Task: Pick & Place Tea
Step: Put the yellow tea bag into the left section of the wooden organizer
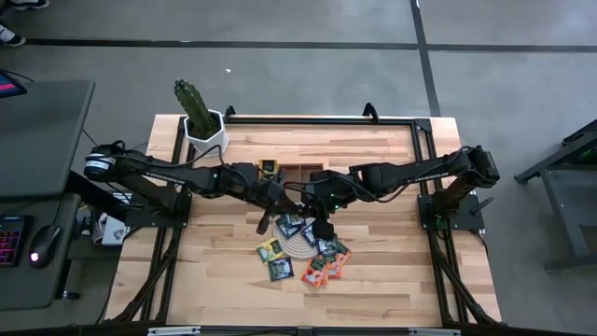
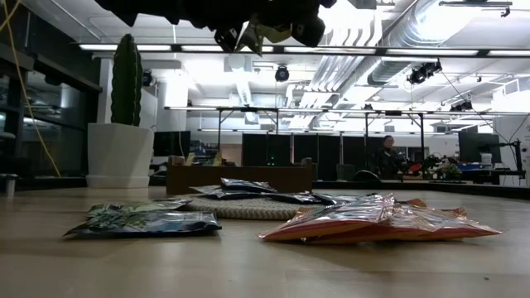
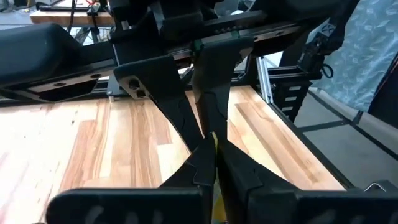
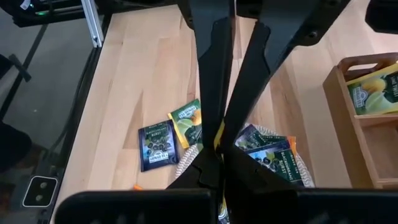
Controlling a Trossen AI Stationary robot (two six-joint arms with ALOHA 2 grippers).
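**Spotter:** Between the two arms, above the round mat (image 1: 297, 245), your left gripper (image 3: 211, 171) and right gripper (image 4: 217, 165) meet tip to tip. Each looks pinched closed on the same held sachet (image 4: 217, 134), which shows only as a thin yellow sliver, edge-on.

**Operator's aide:** So it reads as a hand-over in the air?

**Spotter:** That is my judgement. You want one pair of fingers firmly on the paper before the other lets go, and you should open the releasing side slowly. If both pull, the sachet may tear or slip. Then carry it to the wooden tray (image 4: 348, 99), where a yellow-green packet (image 4: 376, 90) already lies in one compartment.

**Operator's aide:** And the rest of the tea?

**Spotter:** Flat, glossy squares, thin and crinkled. Dark ones lie across the mat; a blue-black sachet (image 4: 155, 144) and a green sachet (image 1: 270, 250) sit on the table beside it, and the orange sachets (image 1: 322, 269) overlap near its rim.
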